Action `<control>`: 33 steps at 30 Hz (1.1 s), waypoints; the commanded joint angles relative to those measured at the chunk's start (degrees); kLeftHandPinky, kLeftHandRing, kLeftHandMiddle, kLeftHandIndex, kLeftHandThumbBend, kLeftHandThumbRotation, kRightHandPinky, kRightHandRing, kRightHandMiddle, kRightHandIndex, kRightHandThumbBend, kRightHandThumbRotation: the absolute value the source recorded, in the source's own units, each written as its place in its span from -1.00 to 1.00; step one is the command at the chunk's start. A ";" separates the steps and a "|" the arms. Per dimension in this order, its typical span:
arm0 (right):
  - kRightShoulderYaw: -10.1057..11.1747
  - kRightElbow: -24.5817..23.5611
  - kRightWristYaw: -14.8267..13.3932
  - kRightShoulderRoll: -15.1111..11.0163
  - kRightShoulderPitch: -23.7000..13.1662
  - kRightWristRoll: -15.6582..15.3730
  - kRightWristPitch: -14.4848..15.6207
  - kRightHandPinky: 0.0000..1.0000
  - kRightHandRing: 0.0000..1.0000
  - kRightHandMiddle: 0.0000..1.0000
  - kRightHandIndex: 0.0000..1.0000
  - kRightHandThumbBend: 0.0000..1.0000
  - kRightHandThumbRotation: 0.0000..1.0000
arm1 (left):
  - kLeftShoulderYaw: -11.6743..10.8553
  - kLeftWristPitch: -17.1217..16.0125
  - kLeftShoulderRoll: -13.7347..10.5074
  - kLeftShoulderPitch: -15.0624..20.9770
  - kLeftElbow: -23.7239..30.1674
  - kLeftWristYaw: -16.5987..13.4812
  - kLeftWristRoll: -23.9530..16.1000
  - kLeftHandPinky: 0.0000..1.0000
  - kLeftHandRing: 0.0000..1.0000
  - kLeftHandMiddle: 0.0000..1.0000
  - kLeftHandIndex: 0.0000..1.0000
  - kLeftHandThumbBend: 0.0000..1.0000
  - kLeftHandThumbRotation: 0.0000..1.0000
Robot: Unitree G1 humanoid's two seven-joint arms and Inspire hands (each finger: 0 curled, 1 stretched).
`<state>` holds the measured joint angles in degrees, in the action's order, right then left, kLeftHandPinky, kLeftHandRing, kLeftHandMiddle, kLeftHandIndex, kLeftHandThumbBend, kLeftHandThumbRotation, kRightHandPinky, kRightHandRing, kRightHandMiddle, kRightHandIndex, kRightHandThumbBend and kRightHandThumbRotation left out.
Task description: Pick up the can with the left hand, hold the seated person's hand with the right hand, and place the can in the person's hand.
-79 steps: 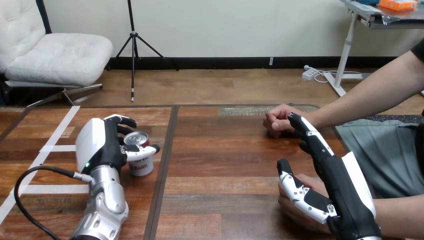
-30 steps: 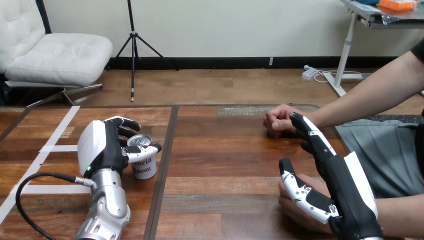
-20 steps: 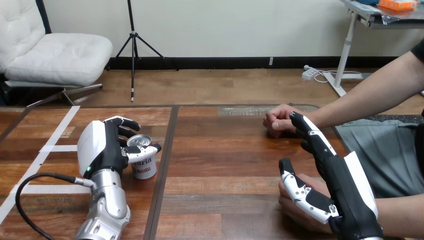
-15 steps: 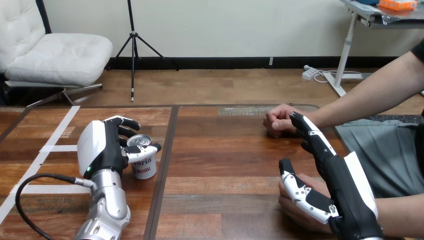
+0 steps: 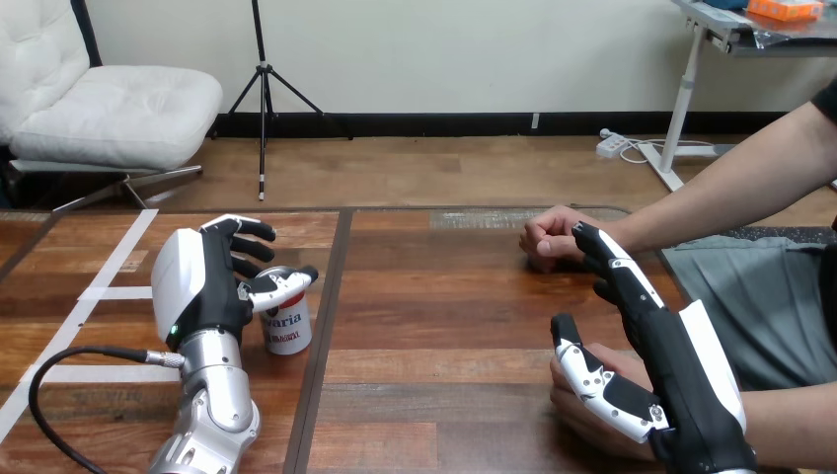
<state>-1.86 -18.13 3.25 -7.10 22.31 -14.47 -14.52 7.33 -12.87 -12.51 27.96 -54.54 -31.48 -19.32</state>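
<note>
Glossy brown wood planks are making up the desk, with a dark seam running down it and pale tape strips crossing its 9 o'clock side. I am seeing one can: a small smooth cylinder, white-sided with some red and a silvery metal top, standing upright on the desk at about 8 o'clock from the view's centre.

The left hand, hard white shell over black, is beside it. Its fingers are curling clear of the can and the thumb is lying across the rim, so the fingers are not clamping on the can.

The right hand is sitting at 4 o'clock, its fingers stretching straight toward 11 o'clock, well apart from the thumb.

I am counting two of the person's hands. The person's near hand is lying on the desk under the right hand's thumb, touching it; I cannot tell whether that thumb is gripping. The person's far hand, a closed fist, is resting at 3 o'clock, just beside the right hand's fingertips.
</note>
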 commanded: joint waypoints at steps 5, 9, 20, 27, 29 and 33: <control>0.08 -3.19 -0.72 -0.10 -2.00 0.16 -1.03 0.87 0.90 0.89 0.86 -0.72 -0.79 | -1.70 -2.76 0.89 1.66 1.10 0.16 1.73 -0.10 0.00 0.08 0.11 0.45 -1.00; 0.03 -2.89 -0.72 -0.02 -2.16 0.32 -1.12 0.88 0.90 0.89 0.86 -0.72 -0.79 | -1.83 -3.65 0.93 1.51 1.41 0.22 1.72 -0.11 0.00 0.08 0.10 0.45 -1.00; -0.17 -2.70 -0.73 0.14 -2.46 0.23 -0.78 0.88 0.91 0.90 0.87 -0.71 -0.79 | -2.58 -5.80 1.29 1.08 2.65 1.26 2.81 -0.13 -0.02 0.07 0.07 0.43 -1.00; -0.24 -2.70 -0.78 0.22 -2.65 0.23 -0.87 0.90 0.92 0.90 0.87 -0.71 -0.78 | -2.71 -5.66 1.37 1.00 3.72 2.12 2.94 -0.14 -0.03 0.05 0.06 0.43 -1.00; -0.26 -2.60 -0.77 0.22 -2.73 0.34 -1.07 0.90 0.92 0.90 0.87 -0.71 -0.78 | -2.72 -5.15 1.35 1.02 4.05 2.63 2.85 -0.14 -0.04 0.05 0.06 0.43 -1.00; -0.28 -2.62 -0.74 0.18 -2.82 0.29 -1.11 0.92 0.93 0.90 0.87 -0.71 -0.78 | -2.21 -3.72 0.95 0.98 4.72 3.84 1.96 -0.12 0.00 0.09 0.10 0.48 -1.00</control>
<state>-1.93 -18.13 3.25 -7.03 22.30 -14.40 -14.51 4.61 -17.06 -10.91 27.17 -53.03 -28.75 -16.40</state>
